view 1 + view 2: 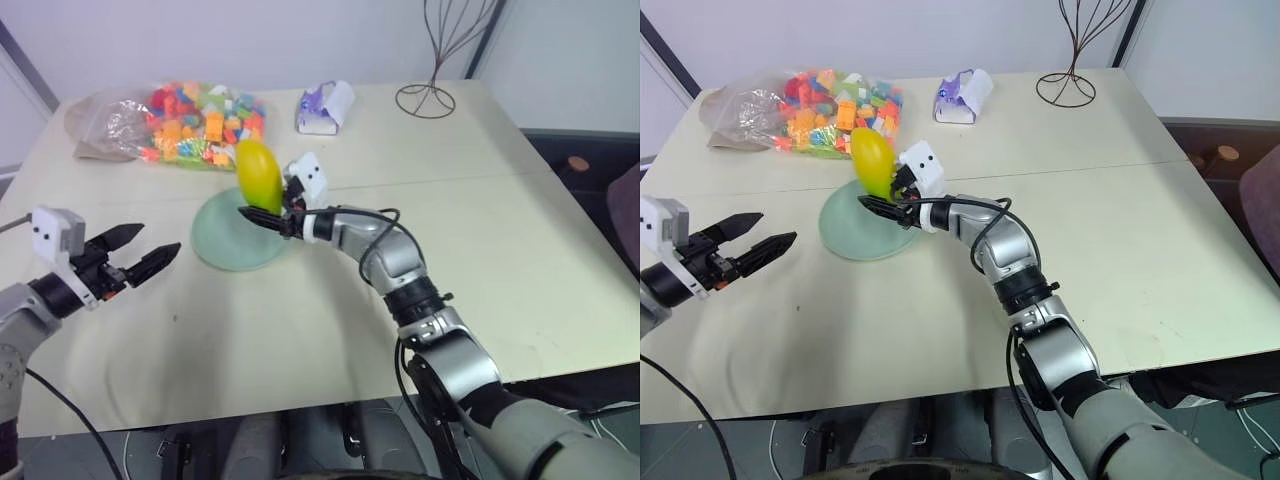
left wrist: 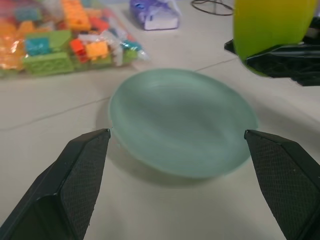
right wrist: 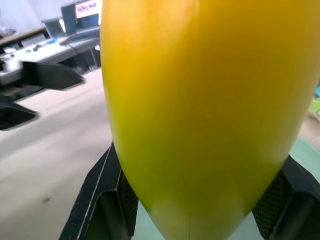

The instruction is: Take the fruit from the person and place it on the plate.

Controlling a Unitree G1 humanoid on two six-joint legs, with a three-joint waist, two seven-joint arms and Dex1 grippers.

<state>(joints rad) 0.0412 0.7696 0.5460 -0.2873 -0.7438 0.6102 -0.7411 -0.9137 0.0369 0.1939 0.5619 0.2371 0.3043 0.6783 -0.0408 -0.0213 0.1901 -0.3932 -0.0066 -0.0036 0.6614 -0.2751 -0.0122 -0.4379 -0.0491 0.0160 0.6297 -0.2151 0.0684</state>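
A yellow fruit [image 1: 258, 175] shading to green at its lower end stands upright in my right gripper [image 1: 262, 215], which is shut on its bottom end. It hangs over the far right rim of the pale mint-green plate [image 1: 225, 240] on the beige table. The right wrist view shows the fruit [image 3: 205, 110] up close between the black fingers [image 3: 107, 200]. My left gripper [image 1: 160, 238] is open with nothing in it, left of the plate and pointing toward it; in its wrist view the plate [image 2: 180, 125] lies just beyond its fingertips. The person is out of view.
A clear bag of coloured toy blocks [image 1: 195, 125] lies just behind the plate. A purple-and-white packet [image 1: 325, 108] and a wire stand [image 1: 440, 60] sit at the table's far side. Bare tabletop [image 1: 520, 260] stretches to the right.
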